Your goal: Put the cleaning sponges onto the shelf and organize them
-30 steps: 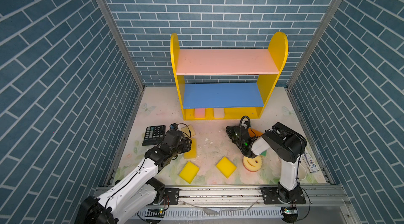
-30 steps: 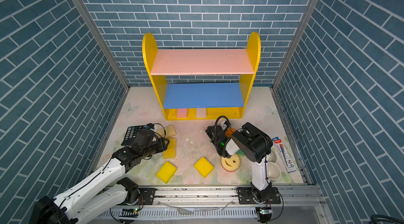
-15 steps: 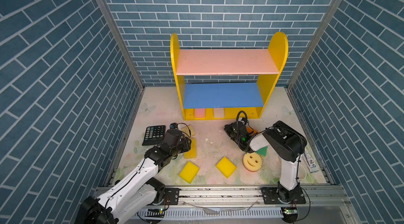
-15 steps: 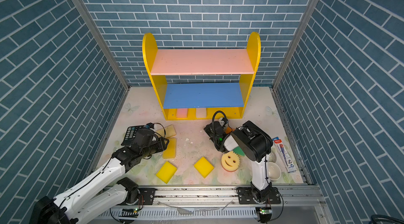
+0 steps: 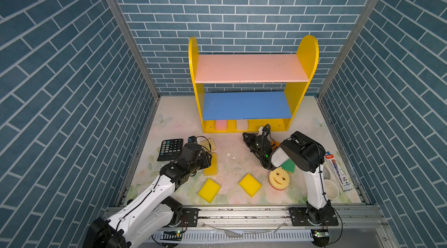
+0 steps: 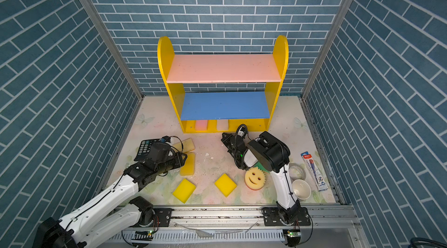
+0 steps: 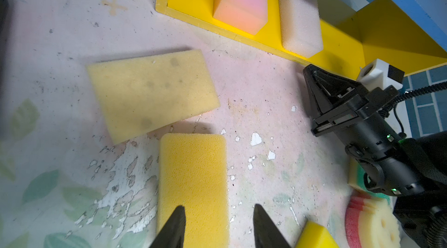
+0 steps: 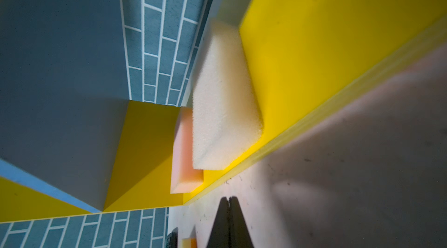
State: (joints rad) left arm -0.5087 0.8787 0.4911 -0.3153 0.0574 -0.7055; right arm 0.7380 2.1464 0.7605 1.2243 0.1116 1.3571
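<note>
The shelf (image 5: 249,67) stands at the back, with a pink sponge (image 5: 220,125) and a whitish sponge (image 5: 242,124) upright on its yellow base. My left gripper (image 7: 217,208) is open, low over the near end of a yellow rectangular sponge (image 7: 193,174); one finger overlaps it and the other is off its side. A tan sponge (image 7: 150,94) lies just beyond. My right gripper (image 8: 228,198) is shut and empty, on the floor before the shelf base. Two yellow sponges (image 5: 209,190) (image 5: 250,184), a smiley sponge (image 5: 279,178) and a green one (image 5: 289,165) lie in front.
A black calculator (image 5: 170,148) lies left of the left gripper. At the right wall are a white cup (image 5: 331,188), a tape roll (image 5: 326,174) and a flat packet (image 5: 337,171). An orange sponge (image 5: 275,143) peeks from behind the right arm.
The right gripper has drawn away from the smiley sponge towards the shelf base, staying shut. The left gripper narrowed slightly and has hardly moved.
</note>
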